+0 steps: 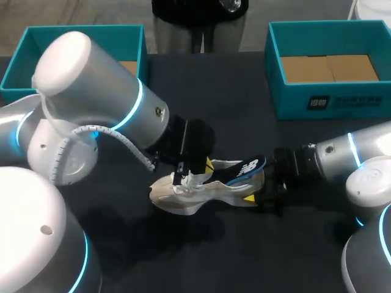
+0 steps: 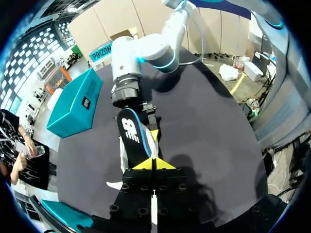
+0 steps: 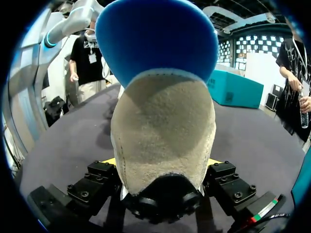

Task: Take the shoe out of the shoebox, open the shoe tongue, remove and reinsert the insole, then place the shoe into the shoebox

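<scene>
Dark table [image 1: 244, 91] is bearing a labelled teal shoebox [image 1: 330, 101]; right gripper [image 3: 161, 165] is clamping the shoe [image 1: 201, 189], left gripper [image 2: 153, 164] is pinching closed.

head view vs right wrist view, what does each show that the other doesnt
Only the head view shows the left gripper at the shoe's lace end, shut on the shoe's tongue. Only the right wrist view shows the beige heel up close, with the right gripper's fingers touching it from both sides. Both show the shoe, the blue insole rising out of it, and a teal shoebox.
</scene>
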